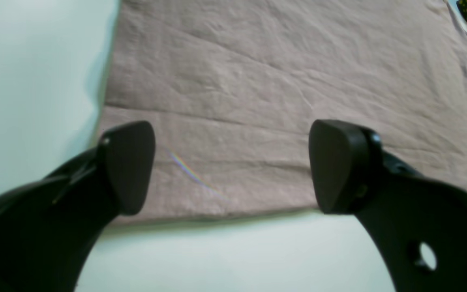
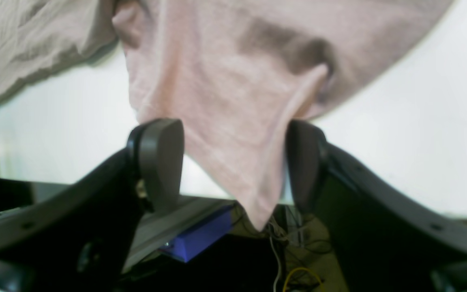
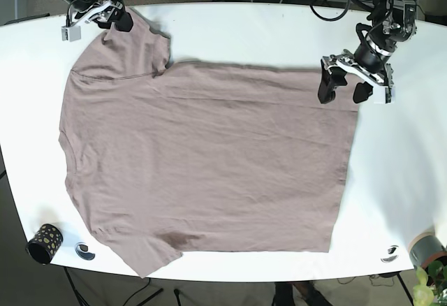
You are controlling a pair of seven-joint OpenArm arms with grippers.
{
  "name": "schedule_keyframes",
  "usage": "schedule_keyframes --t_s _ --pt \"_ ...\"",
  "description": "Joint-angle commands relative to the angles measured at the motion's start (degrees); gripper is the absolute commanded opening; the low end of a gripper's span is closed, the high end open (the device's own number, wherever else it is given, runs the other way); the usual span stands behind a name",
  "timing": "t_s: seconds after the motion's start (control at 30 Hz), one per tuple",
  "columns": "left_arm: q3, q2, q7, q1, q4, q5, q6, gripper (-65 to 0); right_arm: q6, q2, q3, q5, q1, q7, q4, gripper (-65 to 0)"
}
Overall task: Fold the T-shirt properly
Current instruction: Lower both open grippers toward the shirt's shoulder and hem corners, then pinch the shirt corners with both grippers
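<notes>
T-shirt (image 2: 233, 101) corner between parted right end effector (image 2: 233, 162) fingers (image 2: 160, 158)

**Wide free table, small things only at the lower corners**

The T-shirt (image 3: 202, 159) covers the middle of the white table (image 3: 405, 180). Bare strips stay free along the right and top edges. At lower left stands a dotted cup (image 3: 45, 242) beside a small disc (image 3: 84, 251); at lower right, another disc (image 3: 390, 253).

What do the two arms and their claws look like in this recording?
Both arms are black. The left claw has two curved black fingers ending in rounded, matte, paddle-shaped pads, and one finger has a round hole through it. The right claw has the same build, looking dark grey close up. In the base view, each wrist carries silver-white metal parts, and black cables run behind the arms.
</notes>
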Motion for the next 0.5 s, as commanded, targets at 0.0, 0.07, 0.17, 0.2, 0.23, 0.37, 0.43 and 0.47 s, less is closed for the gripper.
schedule_keyframes --t_s 0.0,0.07,0.17,0.2,0.23,0.37,0.43,0.47 --pt "-0.4 -0.6 -1.1 -0.1 1.0 -0.6 -0.4 -8.9 -0.14 0.4 0.2 -2.1 -0.8 -1.8 0.5 -26.5" --pt "-0.4 -0.6 -1.1 -0.1 1.0 -0.8 -0.4 -8.9 -0.14 0.3 0.2 -3.8 -1.3 -1.9 0.7 -26.6" --pt "-0.5 -0.6 -1.1 0.6 1.1 -1.0 -0.4 -8.9 -0.14 0.2 0.1 -5.8 -1.4 -1.8 0.7 -28.9" --pt "-0.8 -0.6 -1.1 0.8 1.3 -1.0 -0.4 -8.9 -0.14 0.0 0.1 -6.8 -1.4 -1.8 0.7 -31.1" --pt "-1.4 -0.6 -1.1 0.9 1.4 -1.1 -0.4 -8.9 -0.14 -0.5 0.0 -7.4 -1.3 -1.8 0.7 -33.0" --pt "-6.1 -0.1 -1.1 1.1 1.2 -5.8 -0.4 -8.9 -0.14 -1.8 -1.4 -9.0 -1.2 -1.7 0.8 -44.1" --pt "-7.7 -0.4 -1.0 1.1 1.2 -8.8 -0.4 -8.9 -0.14 -1.9 -2.1 -9.0 -1.2 -0.7 0.8 -48.0" --pt "-8.4 -0.5 -1.0 1.1 1.2 -10.4 -0.4 -8.9 -0.14 -1.9 -2.5 -9.0 -1.2 0.2 0.8 -49.8"
